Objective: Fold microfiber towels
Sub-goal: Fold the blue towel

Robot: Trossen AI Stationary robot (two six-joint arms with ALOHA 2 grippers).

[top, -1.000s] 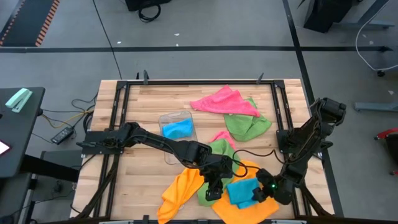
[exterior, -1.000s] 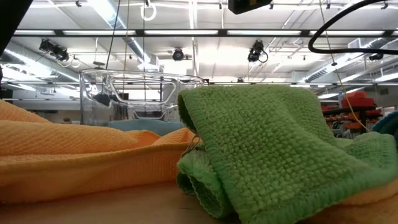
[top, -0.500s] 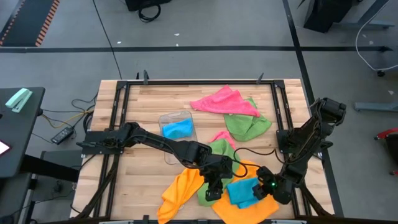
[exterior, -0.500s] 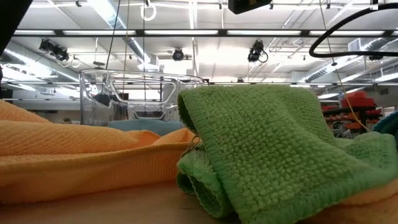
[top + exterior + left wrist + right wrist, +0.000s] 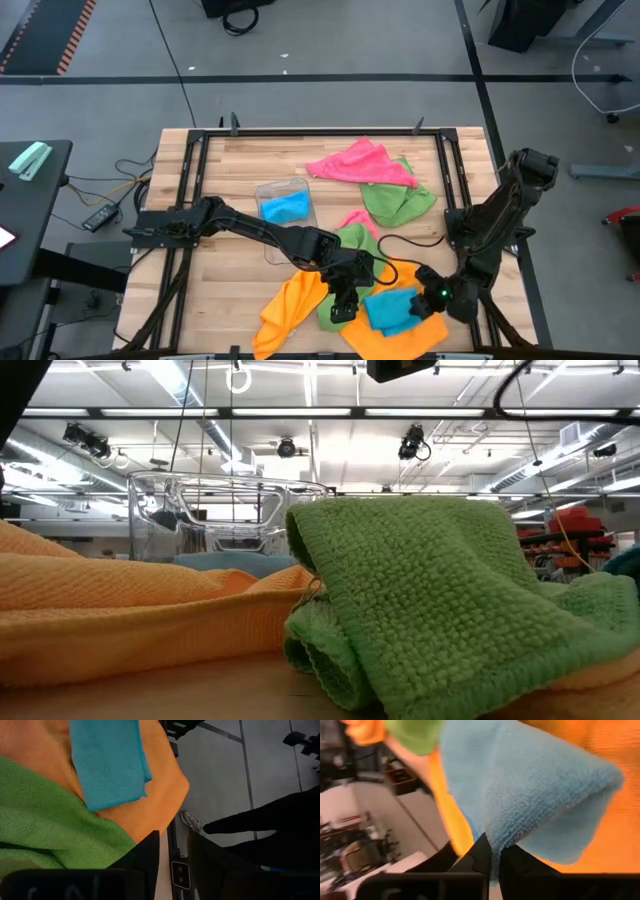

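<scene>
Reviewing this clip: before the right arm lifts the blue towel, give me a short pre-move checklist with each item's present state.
1. right gripper shut on the blue towel: ok, the fingers pinch its edge.
2. Blue towel lies on top of the orange towel, nothing covering it: ok.
3. left gripper is clear of the blue towel: ok, it hovers over the green towel right beside it.
4. Left gripper's hold on any cloth: cannot tell.
5. clear tray out of the lift path: ok, it stands farther back on the table.
6. Bystander clearance: not ok, a person's shoe is beside the table edge.
</scene>
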